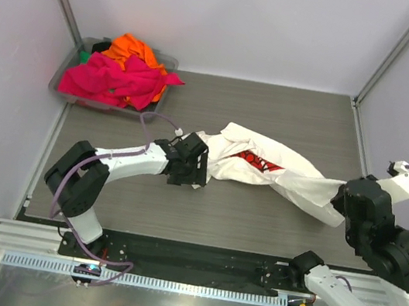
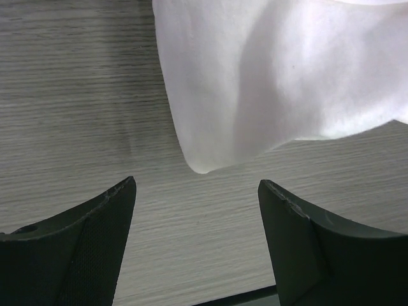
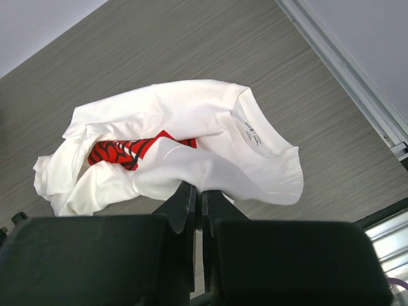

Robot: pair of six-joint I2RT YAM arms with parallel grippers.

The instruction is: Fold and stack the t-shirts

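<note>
1. Cream-white t-shirt [image 1: 286,178] lies mid-table [image 1: 254,232], bunched and twisted into a long strip running left to right, w/ the right end pulled toward the right arm.
2. Red print [image 3: 121,152] shows partly in the folds near the shirt's middle. Most of it is tucked under cloth.
3. Collar [image 3: 261,127] w/ a small neck label [image 3: 248,131] faces up in the right wrist view, on the side nearer the table's right rail.
4. Right gripper [image 3: 197,191]: jaws pressed nearly together, pinching a fold of the white shirt's edge. The cloth rises off the table to meet the tips.
5. Left gripper [image 2: 196,185]: jaws spread wide, nothing btwn them. It's low over the table at the shirt's left end.
6. Left wrist view: a rounded corner of the white cloth sits just ahead of the fingers [image 2: 95,236], not touching, bare wood-grain top in btwn.
7. Grey bin [image 1: 170,62] sits at the far left corner, against the wall, well apart from the white shirt.
8. In the bin: hot pink t-shirt [image 1: 111,78] heaped at front, spilling over the rim, and orange t-shirt [image 1: 132,48] behind it, both crumpled.
</note>
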